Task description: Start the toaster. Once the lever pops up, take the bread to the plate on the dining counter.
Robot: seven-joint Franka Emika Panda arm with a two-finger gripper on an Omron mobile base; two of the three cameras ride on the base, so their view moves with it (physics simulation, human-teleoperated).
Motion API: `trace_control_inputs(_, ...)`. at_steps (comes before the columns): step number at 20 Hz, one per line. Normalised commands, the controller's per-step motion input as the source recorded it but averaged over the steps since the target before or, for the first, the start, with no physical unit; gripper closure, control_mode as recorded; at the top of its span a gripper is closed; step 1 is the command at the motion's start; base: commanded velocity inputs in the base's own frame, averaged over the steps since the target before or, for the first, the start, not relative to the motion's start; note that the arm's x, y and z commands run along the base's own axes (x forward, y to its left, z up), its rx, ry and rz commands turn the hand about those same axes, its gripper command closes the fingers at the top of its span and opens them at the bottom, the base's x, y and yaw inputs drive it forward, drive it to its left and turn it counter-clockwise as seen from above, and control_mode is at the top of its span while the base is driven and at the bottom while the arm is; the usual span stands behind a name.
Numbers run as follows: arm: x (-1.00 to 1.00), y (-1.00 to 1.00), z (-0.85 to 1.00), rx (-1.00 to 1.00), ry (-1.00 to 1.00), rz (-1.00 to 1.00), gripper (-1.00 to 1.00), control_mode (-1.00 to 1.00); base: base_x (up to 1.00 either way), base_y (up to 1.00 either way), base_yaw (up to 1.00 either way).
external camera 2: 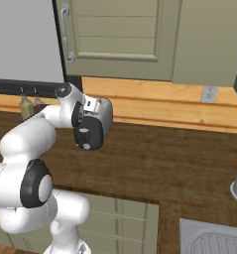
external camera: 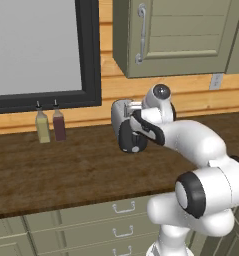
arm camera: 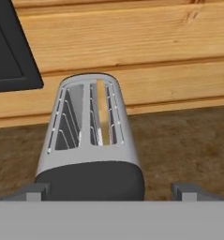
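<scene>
Wooden counter (arm camera: 188, 145), toaster (arm camera: 90, 140), bread (arm camera: 102, 112).

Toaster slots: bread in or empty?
In. One slot of the toaster holds the bread, a tan slice standing on edge; the other shows bare wire guides.

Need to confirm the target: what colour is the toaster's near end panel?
Black, on the chrome-silver toaster; the hand view shows it best.

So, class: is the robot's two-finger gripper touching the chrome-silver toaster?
Cannot tell. In the hand view the gripper straddles the toaster's black end, with the fingertips close beside it.
</scene>
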Motion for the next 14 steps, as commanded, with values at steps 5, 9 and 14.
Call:
trace_control_inputs(5,0.29,0.00,-0.30,0.00,0.00,0.00,-1.00,-1.00,0.00,0.00,0.00)
trace_control_inputs(9,0.35,0.00,-0.20,0.00,0.00,0.00,-1.00,-1.00,0.00,0.00,0.00)
trace_control_inputs(14,0.37,0.00,-0.12,0.00,0.00,0.00,-1.00,-1.00,0.00,0.00,0.00)
